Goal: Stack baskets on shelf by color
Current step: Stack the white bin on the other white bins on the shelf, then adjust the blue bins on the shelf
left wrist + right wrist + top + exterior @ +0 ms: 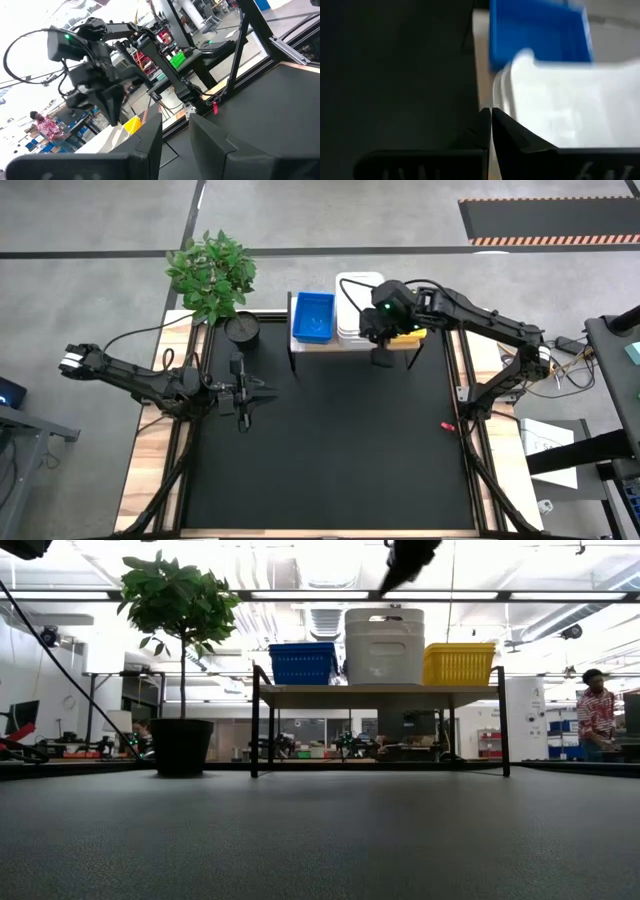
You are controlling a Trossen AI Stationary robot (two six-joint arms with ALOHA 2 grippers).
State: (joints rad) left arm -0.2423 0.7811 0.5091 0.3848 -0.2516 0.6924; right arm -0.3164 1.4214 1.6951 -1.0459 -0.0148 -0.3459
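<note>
The wood-top shelf [380, 692] stands at the table's far middle. On it rest a blue basket stack [312, 317] on the left, a taller white stack [356, 308] in the middle and a yellow stack [459, 664] on the right, which my right arm largely covers in the high view. My right gripper [383, 358] is shut and empty, pointing down above the shelf's near edge in front of the white stack [560, 110]. My left gripper [262, 394] is open and empty, high over the mat at the table's left.
A potted plant [212, 275] in a black pot [241, 330] stands left of the shelf at the far left. A small red object [446, 425] lies on the mat at its right edge. A person [598, 710] stands in the room behind.
</note>
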